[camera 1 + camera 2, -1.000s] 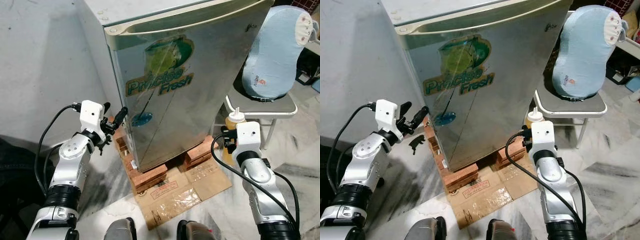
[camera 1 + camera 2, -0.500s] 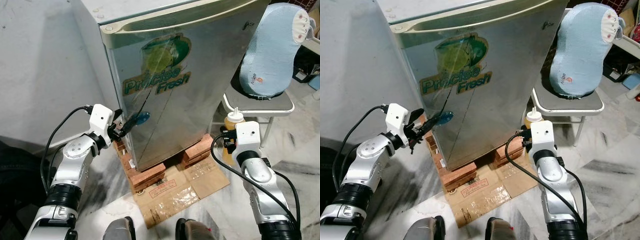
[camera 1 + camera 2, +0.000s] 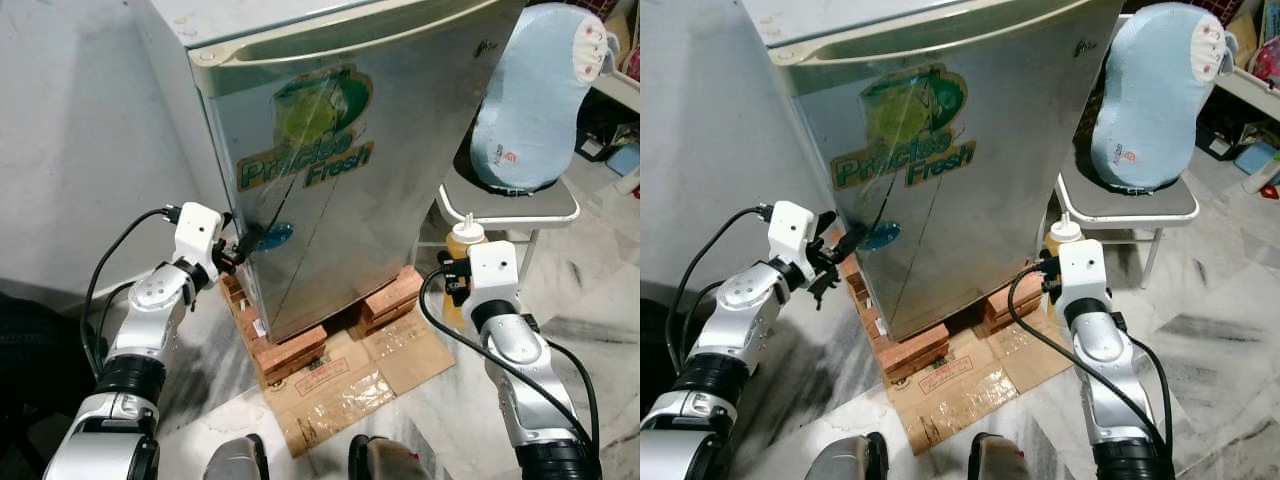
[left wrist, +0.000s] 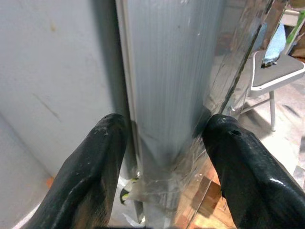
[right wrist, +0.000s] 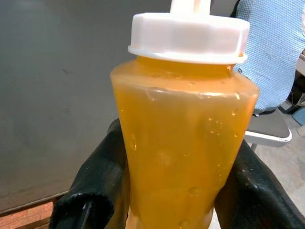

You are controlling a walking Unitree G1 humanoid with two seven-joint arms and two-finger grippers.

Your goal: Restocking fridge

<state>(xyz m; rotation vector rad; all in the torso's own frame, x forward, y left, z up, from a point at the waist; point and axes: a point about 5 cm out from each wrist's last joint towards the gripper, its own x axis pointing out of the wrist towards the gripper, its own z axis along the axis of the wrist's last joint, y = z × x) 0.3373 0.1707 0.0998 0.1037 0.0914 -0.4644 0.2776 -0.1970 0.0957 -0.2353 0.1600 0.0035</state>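
Observation:
A small silver fridge (image 3: 340, 170) with a green "Precise Fresh" sticker stands in front of me with its door closed. My left gripper (image 3: 240, 245) is at the door's left edge, low down. It is open, and in the left wrist view one black finger (image 4: 95, 162) lies along the fridge's side and the other across the door's front. My right gripper (image 3: 458, 278) is to the right of the fridge, shut on an orange squeeze bottle (image 5: 183, 138) with a white cap. The bottle (image 3: 464, 240) is upright.
The fridge rests on red bricks (image 3: 295, 350) over flattened cardboard (image 3: 350, 385). A chair (image 3: 510, 208) with a large light-blue cushion (image 3: 530, 100) stands just right of the fridge. A grey wall (image 3: 80, 120) runs close along the fridge's left side. The floor is marble.
My left gripper has moved down a little at the door's left edge. The right arm still holds the bottle in the same place. The camera shifted slightly.

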